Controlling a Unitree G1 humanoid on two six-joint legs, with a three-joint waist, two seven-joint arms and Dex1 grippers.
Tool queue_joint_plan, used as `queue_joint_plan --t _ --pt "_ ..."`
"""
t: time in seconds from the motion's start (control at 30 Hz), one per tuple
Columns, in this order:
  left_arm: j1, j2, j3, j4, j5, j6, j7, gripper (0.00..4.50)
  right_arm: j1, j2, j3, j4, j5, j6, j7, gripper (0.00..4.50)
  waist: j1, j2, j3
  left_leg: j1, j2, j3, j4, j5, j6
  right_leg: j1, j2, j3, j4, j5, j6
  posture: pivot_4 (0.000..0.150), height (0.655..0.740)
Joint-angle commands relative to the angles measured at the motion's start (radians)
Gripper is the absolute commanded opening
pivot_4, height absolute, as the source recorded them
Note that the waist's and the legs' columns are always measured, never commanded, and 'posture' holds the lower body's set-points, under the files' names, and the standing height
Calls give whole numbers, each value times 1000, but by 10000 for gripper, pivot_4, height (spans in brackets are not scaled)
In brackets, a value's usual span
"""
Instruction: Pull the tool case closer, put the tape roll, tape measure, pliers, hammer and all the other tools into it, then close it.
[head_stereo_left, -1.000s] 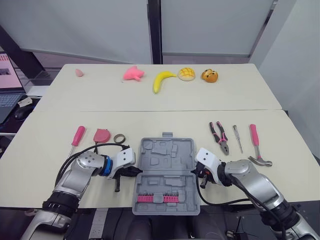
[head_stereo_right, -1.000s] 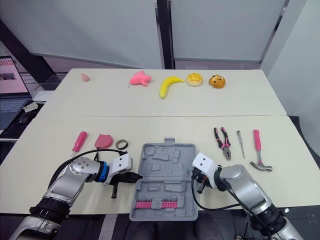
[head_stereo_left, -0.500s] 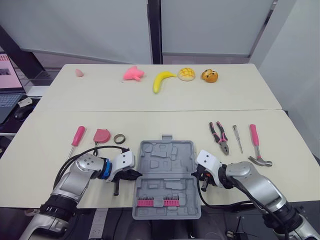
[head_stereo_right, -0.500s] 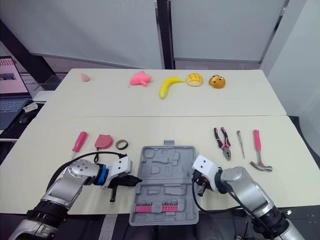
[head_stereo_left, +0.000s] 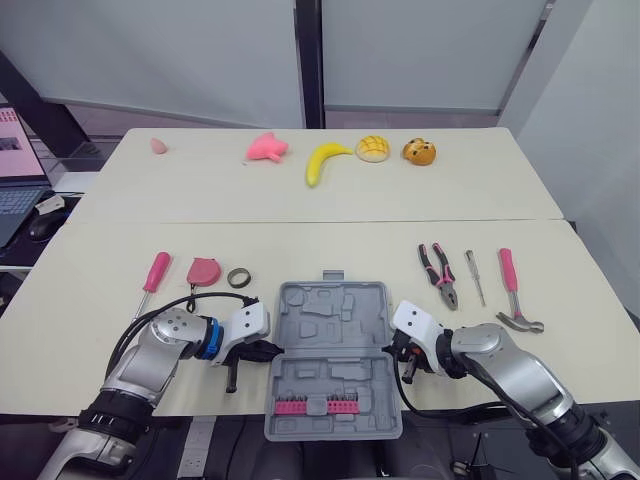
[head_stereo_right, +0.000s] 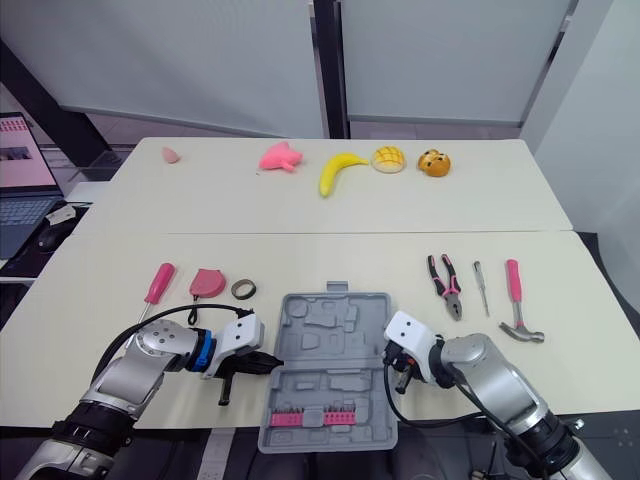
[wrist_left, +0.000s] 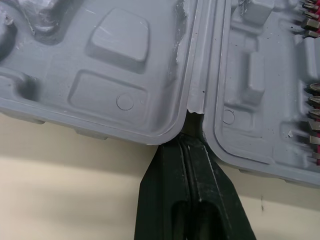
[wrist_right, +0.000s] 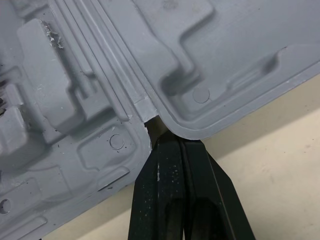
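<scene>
So the case (head_stereo_left: 333, 355) at the table (head_stereo_left: 300, 245)'s 6 o'clock edge slid a bit closer over the last second, and its near rim now overhangs. The left gripper (head_stereo_left: 268, 349) and right gripper (head_stereo_left: 399, 349) are both closed, tips tucked into its hinge notches at 9 and 3. Pull looks about done. Pliers (head_stereo_left: 438, 273) and tape roll (head_stereo_left: 238, 278) wait at 2 and 10.

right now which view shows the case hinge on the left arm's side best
Left wrist view: the hinge end of the tool case is close up, the shut left tool tucked into its notch. The eye views show the whole open case, that hinge end small. The right wrist view shows the hinge's other end.
</scene>
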Motion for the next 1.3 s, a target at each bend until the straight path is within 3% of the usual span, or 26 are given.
queue_joint_plan --t 0.03,0.37,0.53,0.87,1.13,1.23,1.3 --pt "17 1 -35 -24 -9 1 -19 0 11 4 50 -10 30 3 15 118 0 0 0 0 0 0 0 0 0 0 0 0 0 0 0 1500 7400" --pt "21 7 -36 -29 -12 3 -18 0 8 1 56 6 21 -13 11 118 0 0 0 0 0 0 0 0 0 0 0 0 0 0 0 1500 7400" --pt "5 5 -31 -1 9 -36 18 0 21 25 -32 31 26 1 -52 118 -1 0 0 0 0 0 0 0 0 0 0 0 0 0 0 1500 7400" --pt "-10 66 34 40 -22 -73 34 0 120 -101 -192 -13 73 -100 -57 118 6 0 0 -1 0 0 0 0 0 0 0 0 -2 0 0 1500 7400" --pt "75 116 391 27 -244 -52 136 0 290 -207 -478 -52 111 -509 -20 118 4 0 2 -2 0 1 0 0 0 0 0 0 -3 0 1 1500 7400" --pt "131 171 488 73 -263 -44 151 6179 320 -240 -591 -36 158 -534 7 0 0 -1 2 -2 0 1 -1 0 0 -1 0 1 -3 -1 1 1500 7400" --pt "166 200 551 115 -283 -45 151 12174 331 -270 -656 -25 196 -527 43 4218 -1 0 2 -1 0 1 -1 0 0 -1 0 1 -3 -1 0 1500 7400"
